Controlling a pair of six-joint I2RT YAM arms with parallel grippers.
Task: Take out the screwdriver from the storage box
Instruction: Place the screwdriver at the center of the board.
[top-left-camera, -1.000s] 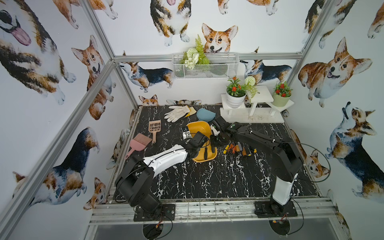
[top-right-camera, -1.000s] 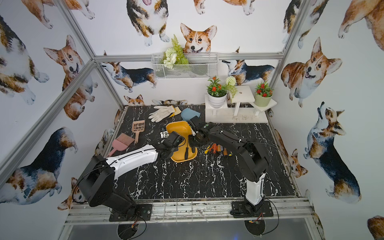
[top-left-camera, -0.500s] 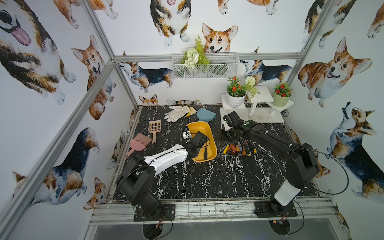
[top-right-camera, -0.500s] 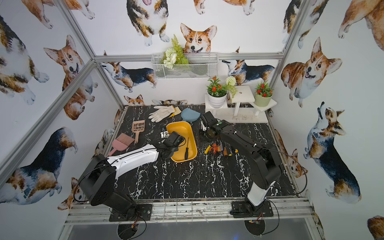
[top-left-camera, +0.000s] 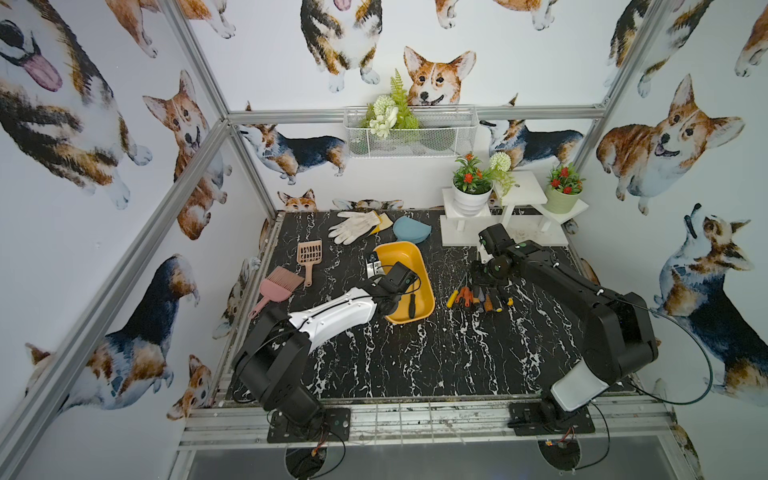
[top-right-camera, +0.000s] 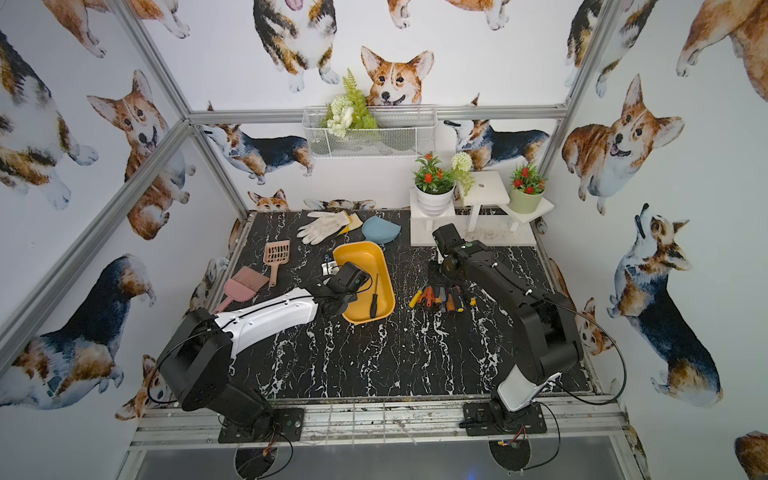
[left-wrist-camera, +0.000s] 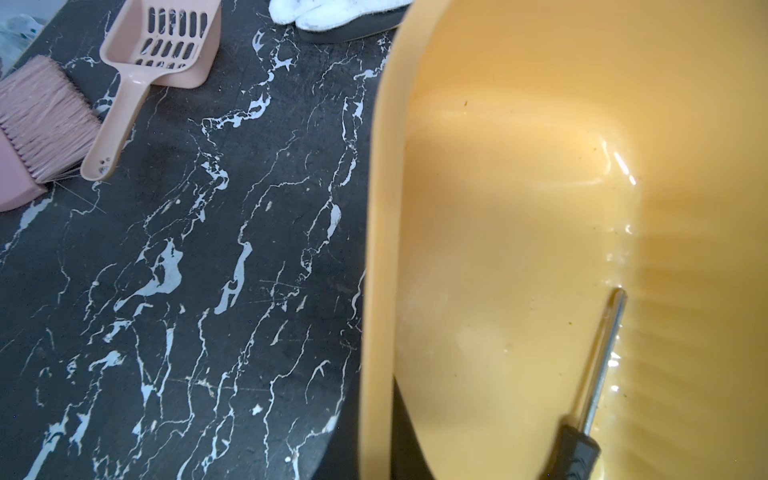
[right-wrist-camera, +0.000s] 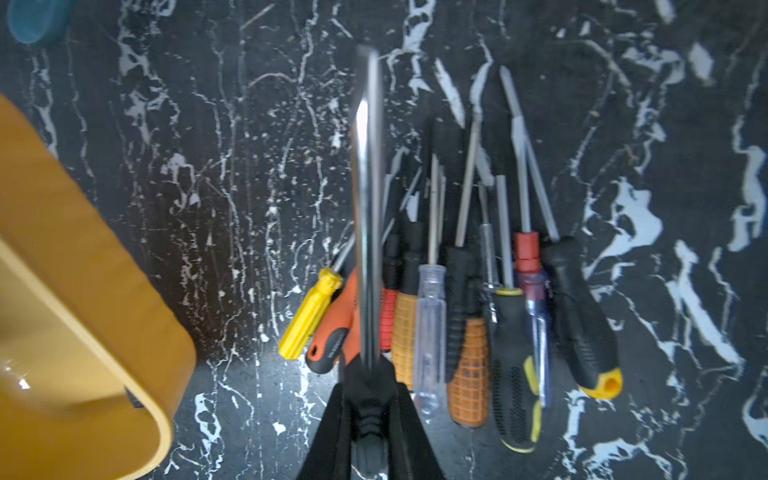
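Observation:
The mustard-yellow storage box (top-left-camera: 405, 262) (top-right-camera: 357, 257) sits mid-table. One black-handled screwdriver (top-left-camera: 412, 305) (top-right-camera: 374, 305) (left-wrist-camera: 598, 374) lies inside it along the right wall. My left gripper (top-left-camera: 374, 267) (top-right-camera: 330, 267) (left-wrist-camera: 376, 449) is shut on the box's left rim. To the right of the box, my right gripper (top-left-camera: 478, 277) (top-right-camera: 436, 274) (right-wrist-camera: 372, 436) is shut on the black handle of another screwdriver (right-wrist-camera: 368, 208). It holds this one just above a row of several screwdrivers (top-left-camera: 478, 297) (top-right-camera: 440, 297) (right-wrist-camera: 469, 332) lying on the table.
White gloves (top-left-camera: 353, 224) and a blue bowl (top-left-camera: 411, 229) lie behind the box. A pink scoop (top-left-camera: 309, 253) and pink brush (top-left-camera: 278, 286) lie to its left. A white plant stand (top-left-camera: 498, 232) with pots stands at the back right, close to the right wrist.
My right gripper has swung from the box over to the row of screwdrivers on the right, carrying the black-handled screwdriver. The left arm and the box have stayed put.

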